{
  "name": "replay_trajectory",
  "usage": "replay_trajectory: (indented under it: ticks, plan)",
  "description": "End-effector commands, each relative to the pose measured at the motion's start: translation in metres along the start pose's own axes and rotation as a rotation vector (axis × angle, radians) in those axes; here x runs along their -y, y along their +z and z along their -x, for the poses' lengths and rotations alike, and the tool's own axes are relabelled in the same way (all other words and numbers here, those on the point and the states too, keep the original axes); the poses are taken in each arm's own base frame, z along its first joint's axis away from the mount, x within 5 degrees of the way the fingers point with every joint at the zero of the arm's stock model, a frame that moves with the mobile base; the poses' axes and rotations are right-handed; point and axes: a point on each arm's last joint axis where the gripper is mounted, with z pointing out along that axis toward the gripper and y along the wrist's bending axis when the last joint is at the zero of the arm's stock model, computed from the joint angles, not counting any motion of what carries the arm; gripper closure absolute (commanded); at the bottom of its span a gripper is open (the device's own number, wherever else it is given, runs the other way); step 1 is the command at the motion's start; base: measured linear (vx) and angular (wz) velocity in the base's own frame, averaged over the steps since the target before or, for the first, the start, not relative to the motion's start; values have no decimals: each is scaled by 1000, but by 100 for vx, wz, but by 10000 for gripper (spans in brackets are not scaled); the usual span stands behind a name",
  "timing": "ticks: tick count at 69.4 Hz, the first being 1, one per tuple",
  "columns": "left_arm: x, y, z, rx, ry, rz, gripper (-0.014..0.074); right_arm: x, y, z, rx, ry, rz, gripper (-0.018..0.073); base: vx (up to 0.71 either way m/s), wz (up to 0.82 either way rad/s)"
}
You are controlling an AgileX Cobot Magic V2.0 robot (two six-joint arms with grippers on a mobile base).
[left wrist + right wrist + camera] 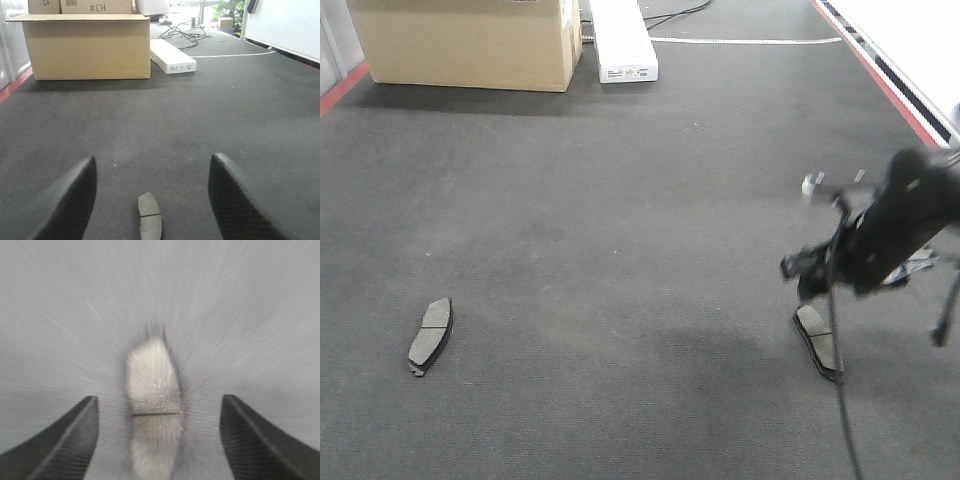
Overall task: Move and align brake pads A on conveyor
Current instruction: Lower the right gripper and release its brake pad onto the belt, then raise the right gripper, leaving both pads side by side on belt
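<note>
1. The table is the largest thing in view: a dark charcoal conveyor belt with a rough, carpet-like nap and a red edge strip on its left side.
2. A cardboard box stands at the far end of the belt, with a long white carton just beside it.
3. The right claw hangs low over the belt with its jaws spread wide. It holds nothing, and one pad lies between the fingers. The wrist picture is streaked with blur.
4. The left claw is also spread wide and empty, well above the belt.
5. Only two brake pads A are visible. Both lie flat on the belt and well apart: the left pad is lined up ahead of the left claw, and the right pad sits under the right arm.
6. Each pad looks stiff, dense and heavier than its size suggests. It should not be fragile, and the rough nap should keep it from sliding. Since it lies so flat, the best hold is probably across the narrow width, at the two long edges near the middle groove — fingertips pressed right down to the belt.
7. The only readable writing is "#H3" on an upper box. The white carton's label print is too small to read.
</note>
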Motion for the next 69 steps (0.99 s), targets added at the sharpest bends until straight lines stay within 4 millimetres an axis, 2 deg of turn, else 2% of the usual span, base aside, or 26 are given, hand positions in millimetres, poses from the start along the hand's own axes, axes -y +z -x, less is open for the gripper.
replay_trajectory:
  ticks: [1, 11, 37, 54, 69]
  plan:
    - [0, -1, 15, 100, 0, 3, 132, 2, -57, 6, 184, -2, -11, 54, 0, 0]
    - [0, -1, 15, 100, 0, 3, 132, 0, -98, -17, 339, -17, -26, 75, 0, 0]
    - [0, -1, 15, 100, 0, 3, 132, -3, -167, -110, 719, -6, -19, 96, 0, 0]
    - [0, -1, 15, 100, 0, 3, 132, -4, -187, -171, 925, -9, -21, 96, 0, 0]
    - [0, -1, 15, 100, 0, 3, 132, -5, -184, -218, 1111, -11, -27, 96, 0, 0]
